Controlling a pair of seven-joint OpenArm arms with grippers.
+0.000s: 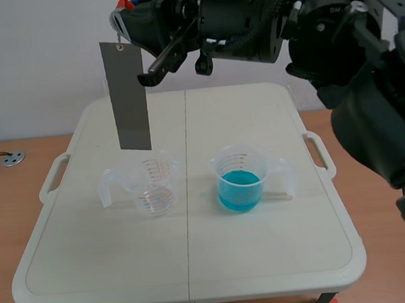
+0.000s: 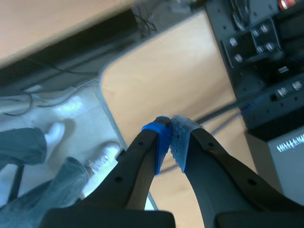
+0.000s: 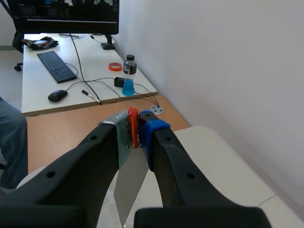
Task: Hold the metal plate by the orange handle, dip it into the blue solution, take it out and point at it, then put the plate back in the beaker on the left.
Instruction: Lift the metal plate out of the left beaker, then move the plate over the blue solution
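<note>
My right gripper (image 1: 123, 18), raised across the top of the scene view, is shut on the orange handle (image 3: 133, 124) of the grey metal plate (image 1: 127, 96). The plate hangs straight down, its lower edge just above the clear left beaker (image 1: 149, 187), not inside it. The beaker of blue solution (image 1: 239, 181) stands to its right on the white table (image 1: 270, 273). In the right wrist view the plate (image 3: 127, 186) drops below my right gripper (image 3: 135, 129). My left gripper (image 2: 170, 137) is shut on nothing, off the table, over a wooden surface and floor.
The white folding table has handles at both sides and a wooden desk (image 1: 27, 174) around it. Behind, a desk (image 3: 71, 90) holds a keyboard, mouse and a bottle (image 3: 128, 76). A person's legs in jeans (image 2: 28, 156) show by the left gripper.
</note>
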